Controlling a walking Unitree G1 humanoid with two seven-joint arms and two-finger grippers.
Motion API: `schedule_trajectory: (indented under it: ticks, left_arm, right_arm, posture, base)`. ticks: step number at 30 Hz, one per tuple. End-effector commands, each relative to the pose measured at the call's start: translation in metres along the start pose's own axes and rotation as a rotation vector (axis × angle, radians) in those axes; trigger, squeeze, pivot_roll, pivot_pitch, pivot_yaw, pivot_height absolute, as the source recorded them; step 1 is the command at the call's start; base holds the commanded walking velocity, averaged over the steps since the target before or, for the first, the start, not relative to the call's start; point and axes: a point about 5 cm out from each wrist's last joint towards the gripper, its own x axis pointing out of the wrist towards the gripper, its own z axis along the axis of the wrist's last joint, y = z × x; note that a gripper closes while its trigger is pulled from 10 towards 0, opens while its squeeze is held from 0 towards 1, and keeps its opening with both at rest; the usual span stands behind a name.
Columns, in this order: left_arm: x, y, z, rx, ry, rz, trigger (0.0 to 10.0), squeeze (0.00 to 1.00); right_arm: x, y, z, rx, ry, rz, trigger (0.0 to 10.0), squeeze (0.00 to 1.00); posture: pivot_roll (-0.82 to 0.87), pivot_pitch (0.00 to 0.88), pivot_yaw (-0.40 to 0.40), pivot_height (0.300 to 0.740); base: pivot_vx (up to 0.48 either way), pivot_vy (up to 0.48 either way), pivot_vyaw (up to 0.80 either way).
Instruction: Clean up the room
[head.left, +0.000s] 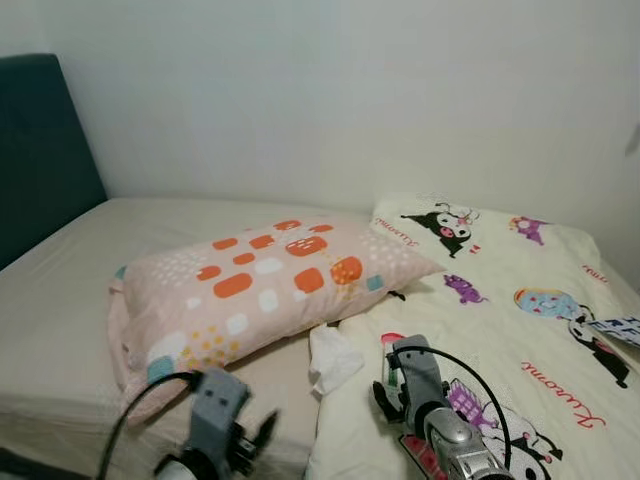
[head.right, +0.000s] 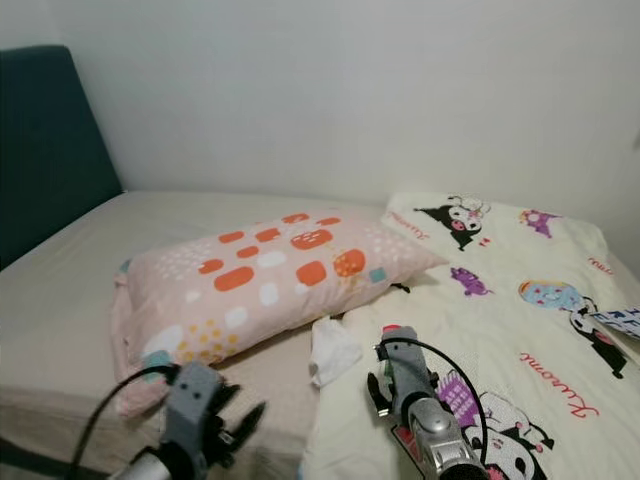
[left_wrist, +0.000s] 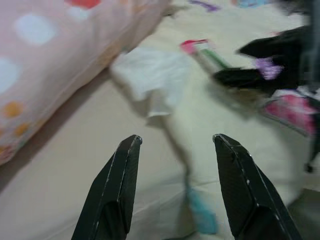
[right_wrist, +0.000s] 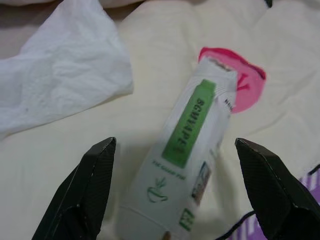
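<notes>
The two head views looked forward and down over the beige-sheeted bed (head.left: 60, 300) toward the far wall. The left wrist view faced right, close above the crumpled white tissue (left_wrist: 152, 77). The right wrist view sat nearer still, sharing that tissue and the white tube with a green label (right_wrist: 182, 150).

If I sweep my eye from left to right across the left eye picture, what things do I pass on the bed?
Dark headboard → patterned pillow → white tissue → white tube, just ahead of the right hand → cartoon-print quilt.
</notes>
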Motion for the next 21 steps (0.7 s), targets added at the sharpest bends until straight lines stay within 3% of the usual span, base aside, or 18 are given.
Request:
schedule_trajectory:
  ticks: [1,2,3,4,5,9,21]
  left_arm:
    - [-0.001,-0.006,0.004,0.03,-0.017,-0.038,10.0,0.0]
    - [0.001,-0.012,0.011,0.052,-0.051,-0.058,10.0,0.0]
    - [0.004,-0.017,0.017,0.064,-0.08,-0.067,10.0,0.0]
    - [0.004,-0.017,0.017,0.064,-0.08,-0.067,10.0,0.0]
    - [0.006,-0.021,0.022,0.069,-0.108,-0.074,10.0,0.0]
    - [0.012,-0.032,0.033,0.059,-0.15,-0.087,10.0,0.0]
    - [0.015,-0.038,0.035,0.069,-0.155,-0.094,10.0,0.0]
  right_arm:
    - [-0.001,0.0,-0.006,0.025,0.033,-0.003,10.0,0.81]
    - [0.0,-0.001,-0.005,0.032,0.034,-0.006,10.0,0.29]
    - [0.0,-0.002,-0.005,0.036,0.036,-0.01,10.0,0.13]
    - [0.0,-0.002,-0.005,0.036,0.036,-0.01,10.0,0.13]
    - [0.001,-0.004,-0.004,0.042,0.037,-0.014,10.0,0.0]
    - [0.001,-0.006,-0.002,0.051,0.04,-0.023,10.0,0.0]
    - [0.003,-0.008,0.002,0.078,0.043,-0.019,10.0,0.0]
  posture:
    - [0.02,0.246,-0.035,0.597]
    - [0.02,0.251,-0.032,0.597]
    - [0.02,0.251,-0.032,0.597]
    - [0.02,0.251,-0.032,0.597]
    - [0.02,0.251,-0.029,0.597]
    - [0.02,0.254,-0.024,0.597]
    - [0.03,0.257,-0.016,0.597]
  base:
    - [0.0,0.0,0.0]
    - [0.0,0.0,0.0]
    - [0.0,0.0,0.0]
    - [0.0,0.0,0.0]
    - [0.0,0.0,0.0]
    - [0.0,0.0,0.0]
    - [0.0,0.0,0.0]
